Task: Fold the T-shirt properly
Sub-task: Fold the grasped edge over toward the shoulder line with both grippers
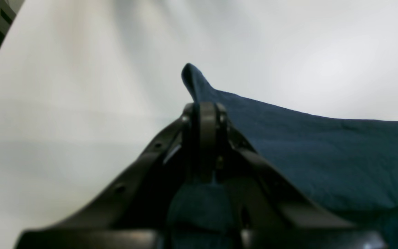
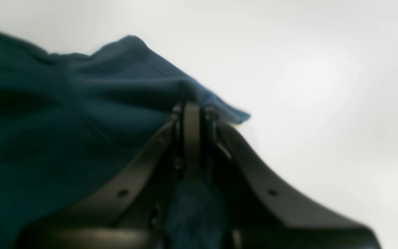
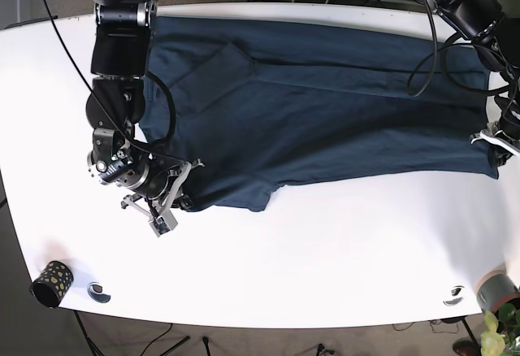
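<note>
Grippers left (image 1: 204,110) and right (image 2: 192,110) each pinch plain navy T-shirt (image 3: 325,104) fabric; no writing legible.

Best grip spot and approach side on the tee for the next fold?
Likely the near hem corners, approached from the table's back edge. The T-shirt's near edge is lifted off the table, held at both ends. The right gripper and the left gripper are each shut on cloth at opposite ends, fabric bunched between the jaws.
</note>
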You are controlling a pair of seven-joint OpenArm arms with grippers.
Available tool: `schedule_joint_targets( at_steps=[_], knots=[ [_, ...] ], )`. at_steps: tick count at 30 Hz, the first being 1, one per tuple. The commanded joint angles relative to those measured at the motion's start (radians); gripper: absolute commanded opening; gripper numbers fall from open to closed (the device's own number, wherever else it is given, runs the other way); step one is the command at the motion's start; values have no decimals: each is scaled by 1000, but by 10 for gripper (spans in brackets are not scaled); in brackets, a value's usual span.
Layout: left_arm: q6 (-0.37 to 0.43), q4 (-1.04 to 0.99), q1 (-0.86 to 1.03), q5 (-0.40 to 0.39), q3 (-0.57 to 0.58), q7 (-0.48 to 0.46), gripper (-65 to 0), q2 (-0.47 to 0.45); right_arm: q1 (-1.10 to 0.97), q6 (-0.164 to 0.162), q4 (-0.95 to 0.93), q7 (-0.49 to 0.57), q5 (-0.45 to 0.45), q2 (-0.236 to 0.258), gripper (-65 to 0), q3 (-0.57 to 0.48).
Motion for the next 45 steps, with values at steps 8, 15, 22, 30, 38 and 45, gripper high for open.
schedule_joint_targets(
  at_steps=[8, 15, 22, 30, 38, 45],
  knots=[
    [-2, 26, -7, -18, -5, -22, -650, -20, -127, -1, 359, -98, 13, 9, -650, 15],
    [-4, 26, 55, -90, -5, -22, -650, -21, -279, 1, 545, -184, 14, 3, -650, 101],
    [-4, 26, 134, -145, -5, -22, -650, -23, -432, 1, 608, -212, 143, 2, -650, 184],
    [-4, 26, 207, -145, -5, -22, -650, -23, -561, 1, 611, -281, 332, 8, -650, 314],
    [-4, 21, 263, -142, -5, -22, -650, -27, -650, -1, 609, -289, 356, 8, -650, 333],
    [-4, 19, 292, -137, 3, -22, -650, -50, -690, -7, 602, -289, 355, 26, -631, 333]
  ],
)
